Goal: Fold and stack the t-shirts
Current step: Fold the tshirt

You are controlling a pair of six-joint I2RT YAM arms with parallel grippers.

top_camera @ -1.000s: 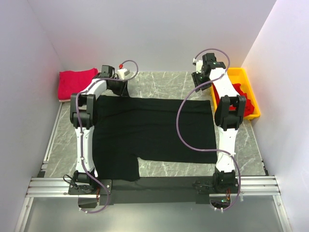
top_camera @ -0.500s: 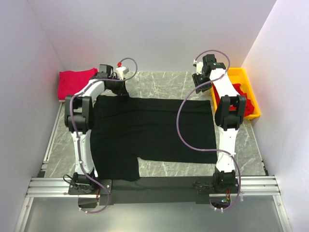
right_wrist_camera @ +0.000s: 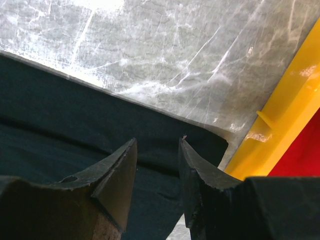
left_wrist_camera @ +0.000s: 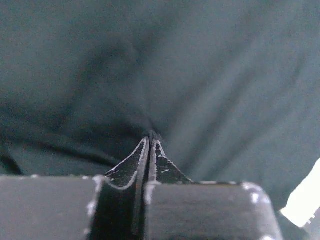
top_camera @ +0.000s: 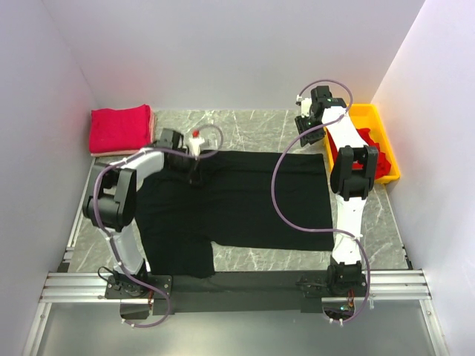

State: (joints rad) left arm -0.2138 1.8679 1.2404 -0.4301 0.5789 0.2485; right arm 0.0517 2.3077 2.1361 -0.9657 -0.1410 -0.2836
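Note:
The black t-shirt [top_camera: 245, 196] lies spread flat on the marble table, its far left part pulled inward. My left gripper [top_camera: 195, 170] is over the shirt's far left area. In the left wrist view it [left_wrist_camera: 150, 136] is shut, with a pinch of black cloth [left_wrist_camera: 210, 75] at its tips. My right gripper [top_camera: 304, 132] hovers over the shirt's far right corner. In the right wrist view it [right_wrist_camera: 157, 142] is open and empty above that corner [right_wrist_camera: 200, 145]. A folded red t-shirt [top_camera: 119, 130] lies at the far left. More red cloth [top_camera: 381, 165] lies in the tray.
A yellow plastic tray [top_camera: 375, 117] stands at the far right, beside the right arm; its rim shows in the right wrist view [right_wrist_camera: 290, 115]. White walls close in the left, back and right. Bare marble [top_camera: 252, 130] shows beyond the shirt.
My left gripper has moved from the shirt's far left corner towards the near right, over the shirt, drawing the cloth inward. The folded red t-shirt is now uncovered. The right arm has barely moved.

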